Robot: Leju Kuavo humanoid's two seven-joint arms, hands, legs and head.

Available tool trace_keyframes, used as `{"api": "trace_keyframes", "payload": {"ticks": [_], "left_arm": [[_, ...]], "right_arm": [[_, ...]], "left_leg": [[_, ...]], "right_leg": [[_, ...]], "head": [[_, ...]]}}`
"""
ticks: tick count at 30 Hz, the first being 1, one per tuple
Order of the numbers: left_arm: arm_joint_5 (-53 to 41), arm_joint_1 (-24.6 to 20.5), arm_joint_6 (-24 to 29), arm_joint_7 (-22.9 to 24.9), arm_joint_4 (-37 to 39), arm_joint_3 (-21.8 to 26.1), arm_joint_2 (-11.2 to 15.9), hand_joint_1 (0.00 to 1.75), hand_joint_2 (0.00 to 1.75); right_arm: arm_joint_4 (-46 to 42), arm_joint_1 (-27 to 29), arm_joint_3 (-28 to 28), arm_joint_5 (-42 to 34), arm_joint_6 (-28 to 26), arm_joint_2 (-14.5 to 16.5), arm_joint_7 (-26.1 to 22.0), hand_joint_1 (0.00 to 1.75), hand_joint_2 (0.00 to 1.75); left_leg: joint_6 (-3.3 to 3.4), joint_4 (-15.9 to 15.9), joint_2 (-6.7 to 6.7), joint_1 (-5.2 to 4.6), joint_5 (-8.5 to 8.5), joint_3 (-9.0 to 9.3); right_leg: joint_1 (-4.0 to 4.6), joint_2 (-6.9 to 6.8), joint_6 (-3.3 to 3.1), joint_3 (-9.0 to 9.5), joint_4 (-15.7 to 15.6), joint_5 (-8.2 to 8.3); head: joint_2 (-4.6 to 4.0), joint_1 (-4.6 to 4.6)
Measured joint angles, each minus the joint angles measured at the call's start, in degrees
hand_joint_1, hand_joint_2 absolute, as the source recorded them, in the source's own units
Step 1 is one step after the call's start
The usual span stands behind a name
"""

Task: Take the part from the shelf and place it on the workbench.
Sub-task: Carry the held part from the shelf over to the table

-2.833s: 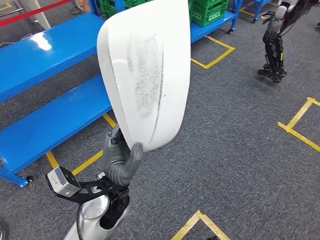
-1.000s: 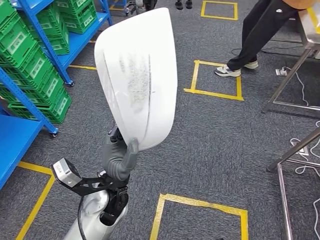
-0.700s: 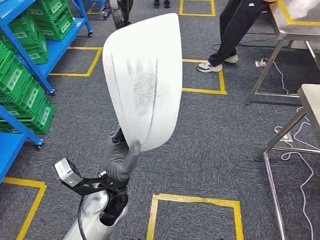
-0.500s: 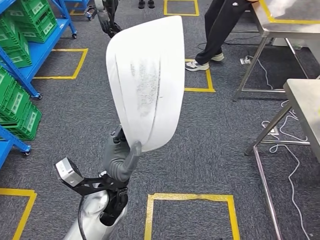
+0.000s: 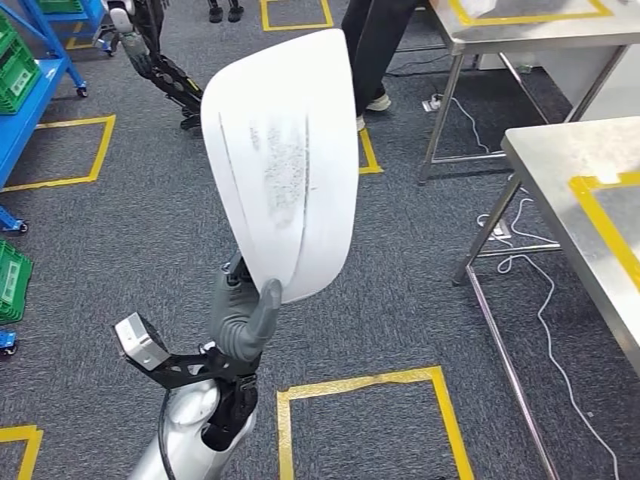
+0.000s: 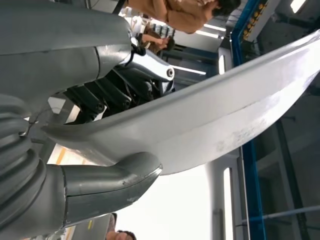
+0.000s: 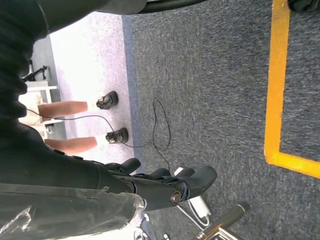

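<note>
The part (image 5: 283,160) is a large white curved shell with a grey scuffed patch, held upright in front of me. My left hand (image 5: 240,320) grips its lower edge, thumb on the near face. In the left wrist view the thumb (image 6: 109,185) presses against the shell's (image 6: 211,125) rim, with the dark fingers behind it. The steel workbench (image 5: 558,170) with yellow tape stands to the right, apart from the part. My right hand (image 7: 166,185) hangs over the carpet, its dark fingers extended and holding nothing.
A second steel table (image 5: 521,25) stands farther back, with a person's legs (image 5: 377,40) beside it. Another robot (image 5: 155,65) stands at the back left. A blue shelf (image 5: 30,95) and green crate (image 5: 11,280) sit at the left edge. Cables (image 5: 543,320) lie under the workbench.
The camera has turned right: the blue shelves and green crates slid out to the left and the workbench came in on the right. My left hand keeps holding the part.
</note>
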Motion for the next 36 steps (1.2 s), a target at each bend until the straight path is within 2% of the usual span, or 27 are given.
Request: {"api": "trace_keyframes", "payload": {"ticks": [1,3,5,6,7,8,9,10,11,12,14,16,17,18,20,22,23,24,25,27,28,29,31,32,34,36], "left_arm": [[0.0,0.0,0.0,0.0,0.0,0.0,0.0,1.75,1.75],[0.0,0.0,0.0,0.0,0.0,0.0,0.0,1.75,1.75],[0.0,0.0,0.0,0.0,0.0,0.0,0.1,1.75,1.75],[0.0,0.0,0.0,0.0,0.0,0.0,0.1,1.75,1.75],[0.0,0.1,0.0,0.0,0.0,0.0,0.2,1.75,1.75],[0.0,0.1,0.0,0.0,0.0,0.0,0.2,1.75,1.75],[0.0,0.1,0.0,0.0,0.1,0.0,0.2,1.75,1.75],[0.0,0.1,0.0,0.0,0.1,0.0,0.2,1.75,1.75],[0.0,0.1,0.0,0.0,0.1,0.0,0.2,1.75,1.75],[0.0,0.1,0.0,0.0,0.1,0.0,0.2,1.75,1.75],[-0.1,0.1,0.0,0.0,0.1,0.0,0.2,1.75,1.75],[-0.1,0.0,0.0,0.1,0.1,0.0,0.1,1.75,1.75],[-0.2,0.0,0.0,0.1,0.1,0.0,0.0,1.75,1.75],[-0.2,-0.1,0.0,0.1,0.1,0.0,0.0,1.75,1.75],[-0.2,-0.2,0.0,0.1,0.1,0.1,0.0,1.75,1.75],[-0.3,-0.1,0.0,0.1,0.1,0.2,0.0,1.75,1.75],[-0.3,-0.1,0.0,0.1,0.1,0.2,0.0,1.75,1.75],[-0.3,-0.1,0.0,0.1,0.2,0.2,0.0,1.75,1.75],[-0.3,-0.1,0.0,0.1,0.2,0.2,0.0,1.75,1.75],[-0.3,-0.2,0.0,0.1,0.2,0.2,0.0,1.75,1.75],[-0.3,-0.2,0.0,0.1,0.2,0.2,0.0,1.75,1.75],[-0.3,-0.3,0.0,0.1,0.2,0.2,0.0,1.75,1.75],[-0.3,-0.3,0.0,0.1,0.2,0.2,-0.1,1.75,1.75],[-0.3,-0.3,0.0,0.2,0.2,0.2,-0.1,1.75,1.75],[-0.3,-0.4,0.0,0.2,0.2,0.2,-0.1,1.75,1.75],[-0.3,-0.3,0.0,0.2,0.2,0.2,0.0,1.75,1.75]], "right_arm": [[0.0,0.1,0.0,0.0,0.0,0.0,0.0,0.00,1.75],[0.0,0.1,0.0,0.1,0.0,0.0,0.0,0.00,1.75],[0.0,0.1,0.0,0.3,0.0,0.0,0.0,0.00,1.75],[0.0,0.0,0.0,0.3,0.0,0.0,-0.1,0.00,1.75],[0.0,0.0,0.0,0.4,0.0,0.0,-0.1,0.00,1.75],[0.0,0.0,0.0,0.4,0.0,0.0,-0.1,0.00,1.75],[0.0,0.1,0.0,0.4,0.0,0.0,-0.1,0.00,1.75],[0.0,0.1,0.0,0.4,0.0,0.0,-0.1,0.00,1.75],[0.0,0.1,0.0,0.4,0.0,0.0,-0.1,0.00,1.75],[0.0,0.0,0.0,0.4,0.0,0.0,-0.1,0.00,1.75],[0.0,0.0,0.0,0.4,0.0,-0.1,-0.1,0.00,1.75],[0.0,0.2,0.0,0.4,0.0,-0.1,-0.1,0.00,1.75],[0.0,0.4,0.0,0.4,0.1,-0.1,-0.1,0.00,1.75],[0.0,0.5,0.0,0.4,0.1,-0.1,-0.1,0.00,1.75],[0.0,0.3,0.0,0.4,0.1,-0.1,-0.1,0.00,1.75],[0.0,0.2,0.0,0.4,0.1,-0.1,-0.1,0.00,1.75],[0.0,0.2,0.0,0.4,0.2,-0.1,-0.1,0.00,1.75],[0.0,0.2,0.0,0.3,0.2,-0.1,-0.1,0.00,1.75],[0.0,0.3,0.0,0.3,0.2,-0.1,-0.1,0.00,1.75],[0.0,0.1,0.0,0.3,0.2,-0.1,0.0,0.00,1.75],[0.0,0.0,0.0,0.3,0.2,-0.1,-0.1,0.00,1.75],[0.0,-0.1,0.0,0.3,0.2,-0.1,-0.1,0.00,1.75],[0.0,-0.1,0.0,0.2,0.2,-0.1,-0.1,0.00,1.75],[0.0,-0.1,0.0,0.1,0.2,-0.1,-0.1,0.00,1.75],[0.0,0.0,0.0,0.0,0.2,-0.1,-0.1,0.00,1.75],[0.0,-0.1,0.0,-0.1,0.2,-0.1,-0.1,0.00,1.75]], "left_leg": [[-0.32,0.0,0.09,0.11,-0.19,0.08],[-0.90,2.3,-1.54,0.32,-2.01,-0.79],[-1.14,9.1,-4.02,0.40,-5.63,-4.07],[-1.16,13.1,-4.59,0.40,-7.15,-6.16],[-1.14,15.9,-4.83,0.40,-7.76,-7.75],[-1.08,16.8,-4.96,0.41,-7.19,-8.44],[-1.00,15.3,-5.11,0.45,-5.54,-7.99],[-0.95,12.1,-5.62,0.57,-3.27,-6.62],[-0.96,8.3,-6.99,0.80,-1.16,-4.89],[-0.94,4.7,-8.46,1.09,0.11,-3.32],[-0.63,1.2,-10.52,1.31,0.71,-1.91],[0.21,0.9,-9.64,1.14,0.73,-1.87],[0.64,0.8,-8.97,1.11,0.85,-1.81],[1.04,0.6,-8.23,1.10,0.96,-1.74],[1.56,0.5,-6.63,0.85,0.95,-1.67],[1.80,0.5,-4.92,0.52,0.85,-1.66],[1.85,0.5,-4.16,0.41,0.82,-1.65],[1.85,0.5,-3.48,0.35,0.78,-1.61],[1.80,0.5,-2.88,0.32,0.72,-1.54],[1.47,0.6,-1.85,0.12,0.50,-1.32],[1.24,0.7,-1.38,-0.04,0.39,-1.24],[0.99,0.7,-0.94,-0.19,0.31,-1.18],[0.46,0.7,-0.05,-0.22,0.25,-1.12],[0.12,0.8,-0.28,-0.11,0.02,-1.12],[-0.52,3.6,-2.20,0.11,-1.94,-2.23],[-0.86,10.6,-4.31,0.24,-5.51,-5.57]], "right_leg": [[-0.03,0.59,-0.30,-0.06,-0.1,0.06],[-0.26,1.76,-0.90,-0.03,-0.2,0.20],[-0.42,2.91,-1.26,-0.04,-0.3,0.27],[-0.43,3.57,-1.35,-0.08,-0.3,0.28],[-0.43,4.29,-1.37,-0.10,-0.3,0.29],[-0.44,5.05,-1.36,-0.09,-0.3,0.31],[-0.48,5.83,-1.30,-0.06,-0.3,0.34],[-0.55,6.60,-1.19,-0.02,-0.3,0.39],[-0.60,7.34,-0.98,-0.07,-0.2,0.43],[-0.60,8.06,-0.70,-0.28,-0.1,0.48],[-0.75,9.31,0.08,-0.91,-0.1,0.75],[-1.06,10.08,0.88,-1.40,-0.4,1.13],[-1.01,9.30,1.13,-1.71,0.0,0.95],[-0.89,7.85,1.29,-2.43,1.3,0.18],[-0.58,4.29,1.43,-5.43,7.6,-3.18],[-0.57,2.95,1.52,-8.78,15.0,-6.28],[-0.56,2.78,1.50,-9.27,16.4,-6.51],[-0.54,2.63,1.42,-8.59,15.6,-5.72],[-0.49,2.26,1.30,-6.76,12.6,-4.19],[-0.12,0.03,0.85,-1.92,4.6,-1.44],[0.08,-0.80,0.52,-0.33,1.8,-0.77],[0.27,-1.27,0.16,0.42,0.5,-0.61],[0.44,-0.16,-0.57,0.25,0.2,-0.52],[0.38,0.45,-0.88,0.22,0.1,-0.40],[0.05,1.63,-1.43,0.30,-0.2,-0.12],[-0.19,2.81,-1.70,0.24,-0.2,-0.03]], "head": [[0.00,0.01],[0.00,-0.11],[0.00,-0.35],[0.00,-0.42],[0.00,-0.46],[0.00,-0.46],[0.00,-0.46],[0.00,-0.46],[0.00,-0.49],[0.00,-0.52],[0.00,-0.58],[0.00,-0.61],[0.00,-0.48],[0.00,-0.25],[0.00,0.13],[0.00,0.14],[0.00,0.16],[0.00,0.16],[0.00,0.16],[0.00,0.15],[0.00,0.11],[0.00,0.04],[0.00,-0.03],[0.00,-0.03],[0.00,-0.13],[0.00,-0.32]]}}
